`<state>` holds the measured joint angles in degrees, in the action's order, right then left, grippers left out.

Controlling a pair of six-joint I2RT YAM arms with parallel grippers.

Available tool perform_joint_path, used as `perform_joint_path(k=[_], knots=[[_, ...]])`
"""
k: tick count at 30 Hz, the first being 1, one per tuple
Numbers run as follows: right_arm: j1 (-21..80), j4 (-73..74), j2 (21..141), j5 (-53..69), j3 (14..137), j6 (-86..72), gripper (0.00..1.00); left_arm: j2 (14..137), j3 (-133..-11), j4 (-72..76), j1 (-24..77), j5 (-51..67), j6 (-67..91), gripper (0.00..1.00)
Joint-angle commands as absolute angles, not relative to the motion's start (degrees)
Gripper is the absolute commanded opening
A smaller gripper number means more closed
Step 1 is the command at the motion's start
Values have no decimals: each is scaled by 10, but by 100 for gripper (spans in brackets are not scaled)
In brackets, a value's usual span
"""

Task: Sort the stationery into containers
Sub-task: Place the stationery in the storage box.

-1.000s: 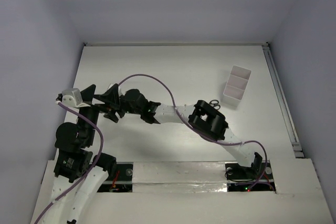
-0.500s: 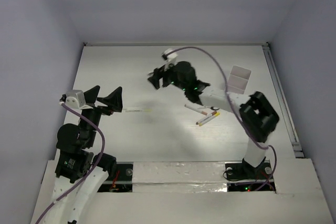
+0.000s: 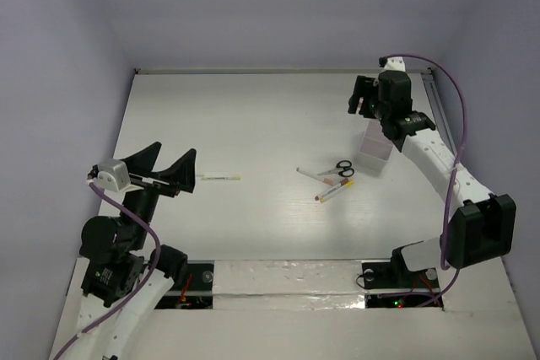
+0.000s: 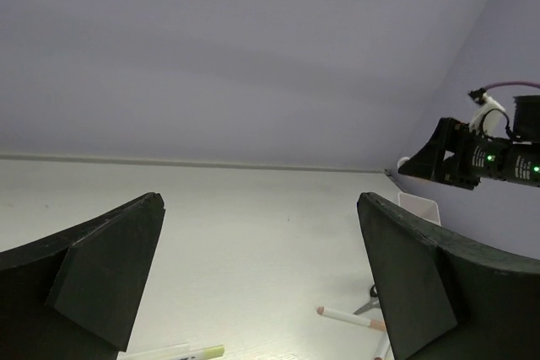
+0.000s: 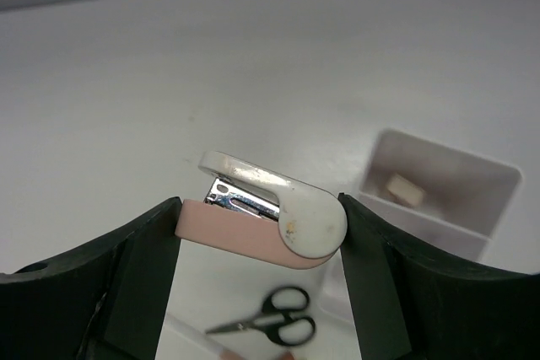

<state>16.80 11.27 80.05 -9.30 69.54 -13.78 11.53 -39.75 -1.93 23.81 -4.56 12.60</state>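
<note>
My right gripper (image 5: 260, 218) is shut on a small white and pink stapler (image 5: 291, 217), held in the air. In the top view this right gripper (image 3: 363, 100) hangs just behind the white boxy container (image 3: 374, 158). The container (image 5: 439, 185) shows a small beige block (image 5: 405, 190) in one compartment. Black-handled scissors (image 3: 342, 168) lie left of the container beside a white pen (image 3: 315, 175) and a yellow-ended pen (image 3: 335, 190). A thin yellow-tipped stick (image 3: 219, 178) lies right of my left gripper (image 3: 164, 170), which is open and empty.
The wall behind the table and a rail along the right edge (image 3: 451, 158) bound the space near the container. The right arm's links (image 3: 434, 158) arch over the right side. In the left wrist view the stick (image 4: 173, 351) lies just below the open fingers.
The right gripper has swung from beside the left gripper, across the table, to above the container at the back right. The pens, scissors and stick lie uncovered. The left gripper has barely moved.
</note>
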Motion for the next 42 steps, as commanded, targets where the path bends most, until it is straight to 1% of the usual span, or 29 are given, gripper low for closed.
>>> perform_joint_path(k=[1,6,14,22,26,42], knots=[[135,255,802,-95,731,-142,63,104,-396,8,256,-52,117,99],[86,296,833,-88,744,-139,63,94,-396,5,277,-67,113,99],[49,316,855,-74,759,-134,63,91,-396,3,289,-70,113,99],[26,314,891,-59,782,-131,64,95,-396,2,294,-72,113,99],[19,306,896,-69,783,-131,67,101,-396,2,294,-72,113,99],[2,287,932,-71,805,-130,71,118,-395,2,294,-76,115,99]])
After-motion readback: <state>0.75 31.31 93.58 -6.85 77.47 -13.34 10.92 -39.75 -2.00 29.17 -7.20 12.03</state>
